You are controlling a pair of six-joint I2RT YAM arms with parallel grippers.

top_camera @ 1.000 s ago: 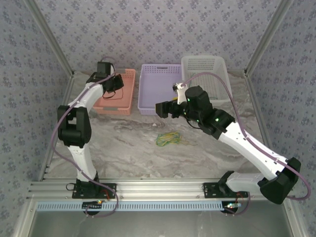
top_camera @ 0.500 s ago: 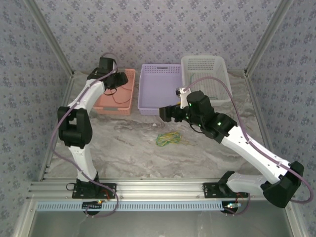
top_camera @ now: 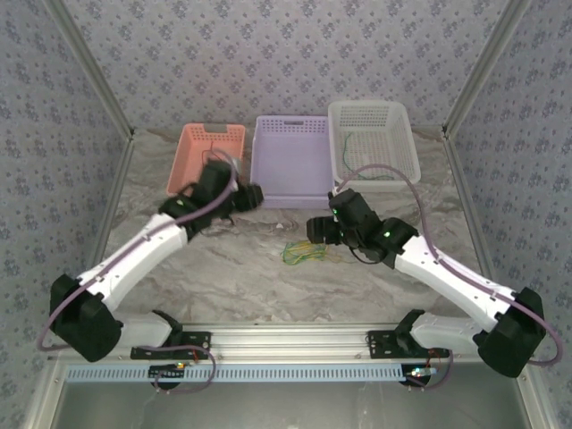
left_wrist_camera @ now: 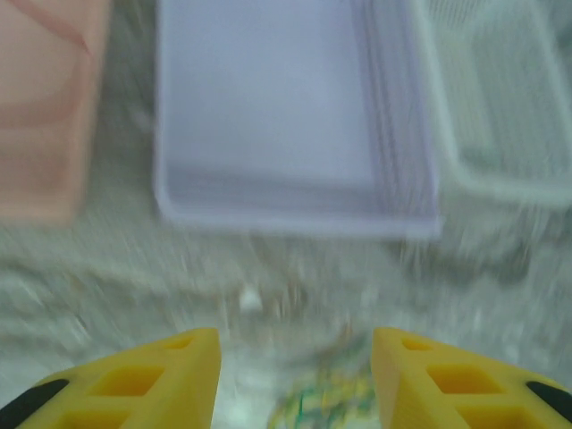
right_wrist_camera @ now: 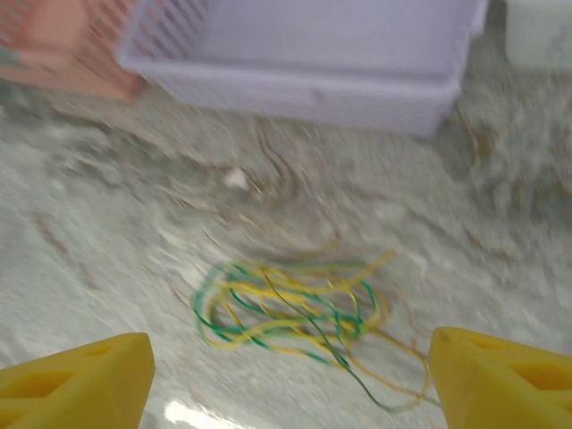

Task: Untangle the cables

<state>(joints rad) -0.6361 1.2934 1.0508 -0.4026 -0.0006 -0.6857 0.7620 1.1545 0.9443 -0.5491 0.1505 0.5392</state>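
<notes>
The cables, a small tangle of green and yellow wires [top_camera: 304, 252], lie on the marble table in front of the purple basket. In the right wrist view the cables [right_wrist_camera: 295, 308] sit on the table between and just ahead of my right gripper's [right_wrist_camera: 290, 384] yellow fingers [right_wrist_camera: 80, 384], which stand wide open and hold nothing. My right gripper [top_camera: 315, 231] hovers just right of the tangle. My left gripper [top_camera: 248, 197] is up and left of it, open and empty. Its blurred wrist view has the cables [left_wrist_camera: 331, 402] low between the fingers [left_wrist_camera: 161, 375].
Three baskets stand in a row at the back: pink [top_camera: 207, 152], purple [top_camera: 290, 161] and white [top_camera: 371, 138]. A thin green wire [top_camera: 349, 143] lies in the white one. The enclosure's patterned walls close in both sides.
My left arm swung from over the pink basket up and toward the table's middle, and its jaws opened. My right gripper dropped closer to the tangle and narrowed slightly.
</notes>
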